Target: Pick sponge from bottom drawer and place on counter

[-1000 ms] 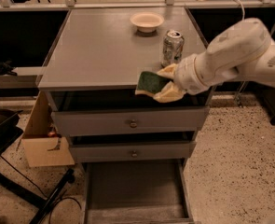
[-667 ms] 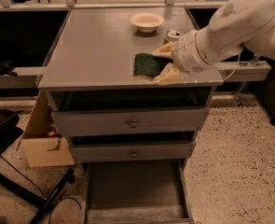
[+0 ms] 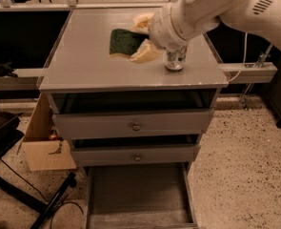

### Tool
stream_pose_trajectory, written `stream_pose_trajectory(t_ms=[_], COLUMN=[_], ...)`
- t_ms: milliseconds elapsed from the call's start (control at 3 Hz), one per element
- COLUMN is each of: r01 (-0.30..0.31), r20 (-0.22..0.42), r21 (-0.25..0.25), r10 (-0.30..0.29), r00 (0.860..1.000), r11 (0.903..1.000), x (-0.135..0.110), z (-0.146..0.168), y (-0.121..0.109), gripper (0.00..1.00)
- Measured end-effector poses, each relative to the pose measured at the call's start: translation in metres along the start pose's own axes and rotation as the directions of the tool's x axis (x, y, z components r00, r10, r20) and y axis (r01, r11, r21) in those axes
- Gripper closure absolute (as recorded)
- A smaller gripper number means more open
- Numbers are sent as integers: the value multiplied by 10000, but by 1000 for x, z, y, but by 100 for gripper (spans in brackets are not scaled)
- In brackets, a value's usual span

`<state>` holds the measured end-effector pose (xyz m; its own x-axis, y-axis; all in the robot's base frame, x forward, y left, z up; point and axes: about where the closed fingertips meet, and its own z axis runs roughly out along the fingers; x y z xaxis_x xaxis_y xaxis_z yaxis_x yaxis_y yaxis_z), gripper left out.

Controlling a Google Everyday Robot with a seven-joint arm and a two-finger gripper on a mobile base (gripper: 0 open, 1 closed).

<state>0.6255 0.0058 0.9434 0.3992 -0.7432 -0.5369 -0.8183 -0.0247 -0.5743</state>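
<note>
- The small rectangular sponge (image 3: pixel 123 41), dark green over pale yellow, is pinched by the gripper (image 3: pixel 140 38) above the flat grey desk (image 3: pixel 83 63).
- The wide grey bottom drawer (image 3: pixel 137 192) is seen open below.

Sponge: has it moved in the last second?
Yes. Held in the gripper, the sponge has gone from the front edge of the counter back and leftward, now left of the can.
</note>
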Motion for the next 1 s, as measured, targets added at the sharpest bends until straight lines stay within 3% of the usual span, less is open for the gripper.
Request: stream_pose_trajectory(t_ms=[333, 667, 1000], r01=[-716, -1654, -1948], r20=[151, 36, -35], r21=[509, 862, 671], r10=[709, 1657, 1955], r00=[9974, 9862, 9807], r11=[9961, 9824, 9785], x=[-11, -13, -13], z=[32, 94, 137], y=[-37, -80, -97], gripper=[100, 100, 100])
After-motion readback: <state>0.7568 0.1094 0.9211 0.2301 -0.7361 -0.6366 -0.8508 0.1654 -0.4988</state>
